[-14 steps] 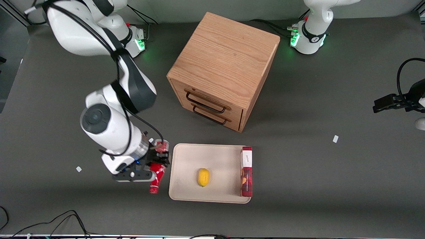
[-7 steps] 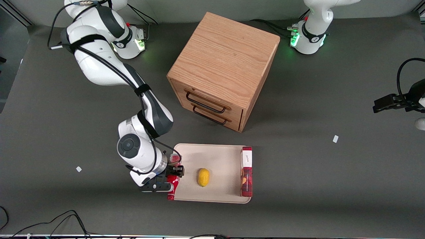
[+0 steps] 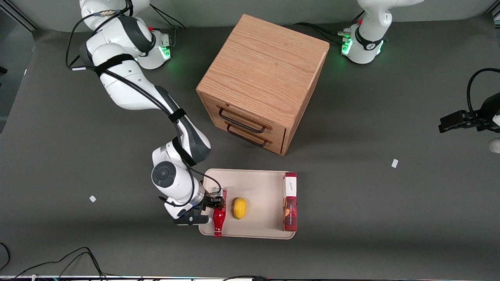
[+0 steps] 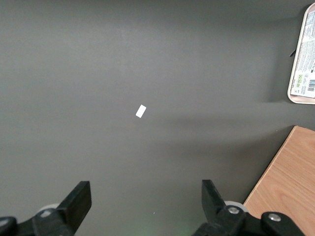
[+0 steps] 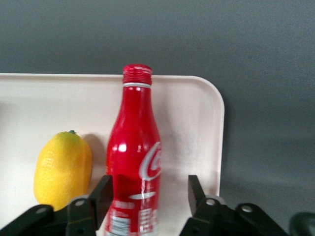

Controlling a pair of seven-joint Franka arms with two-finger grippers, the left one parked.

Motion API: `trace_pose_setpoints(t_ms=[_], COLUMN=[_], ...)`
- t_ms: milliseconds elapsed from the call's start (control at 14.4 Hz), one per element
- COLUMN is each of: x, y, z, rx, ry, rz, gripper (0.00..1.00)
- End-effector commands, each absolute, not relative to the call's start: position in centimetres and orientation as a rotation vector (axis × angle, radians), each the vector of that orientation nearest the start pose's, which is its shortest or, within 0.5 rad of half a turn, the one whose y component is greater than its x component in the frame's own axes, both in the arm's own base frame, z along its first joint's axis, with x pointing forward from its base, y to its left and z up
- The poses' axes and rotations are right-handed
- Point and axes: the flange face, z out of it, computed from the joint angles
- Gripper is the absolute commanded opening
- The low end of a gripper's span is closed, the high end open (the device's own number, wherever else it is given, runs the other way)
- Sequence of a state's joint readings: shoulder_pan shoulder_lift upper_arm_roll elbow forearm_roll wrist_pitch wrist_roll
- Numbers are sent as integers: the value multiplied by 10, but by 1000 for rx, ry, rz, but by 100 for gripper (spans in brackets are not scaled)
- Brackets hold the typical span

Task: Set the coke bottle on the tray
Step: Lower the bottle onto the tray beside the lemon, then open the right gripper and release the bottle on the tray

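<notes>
Gripper in lower centre of front frame, over tray. Wrist view alone showed fingers spread, gap beside bottle, lemon adjacent.

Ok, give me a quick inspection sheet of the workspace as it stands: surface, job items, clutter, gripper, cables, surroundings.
Surface: dark grey table, small white scraps of tape on it.
Job's things: coke bottle lies over the tray, at the tray's end toward the working arm, cap pointing to the front camera, beside the lemon.
Clutter: lemon and red-and-white box on the tray; wooden drawer cabinet farther from the front camera, both drawers shut.
Grippers: right gripper over the tray, fingers either side of the bottle's lower body with a gap showing.
Cables: black cables at the table's front edge.
Surroundings: other white robot arm at the table's far edge.
</notes>
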State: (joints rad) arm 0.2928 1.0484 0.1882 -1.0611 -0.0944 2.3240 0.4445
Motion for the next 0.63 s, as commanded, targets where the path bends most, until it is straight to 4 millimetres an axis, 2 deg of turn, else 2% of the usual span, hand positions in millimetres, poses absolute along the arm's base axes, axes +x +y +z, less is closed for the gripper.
trace_pose_setpoints(t_ms=[0,278,348,417,557], x=[731,731,732,733,735], y=[319,319,319,319,309], z=[214,216,221,228,257], rx=[-2963,-2964,-2962,-2959,-2961], ry=[23,23,22,23,16], rz=[-285,-291,-298,-311,-338], gripper=[74,75,82,100,100])
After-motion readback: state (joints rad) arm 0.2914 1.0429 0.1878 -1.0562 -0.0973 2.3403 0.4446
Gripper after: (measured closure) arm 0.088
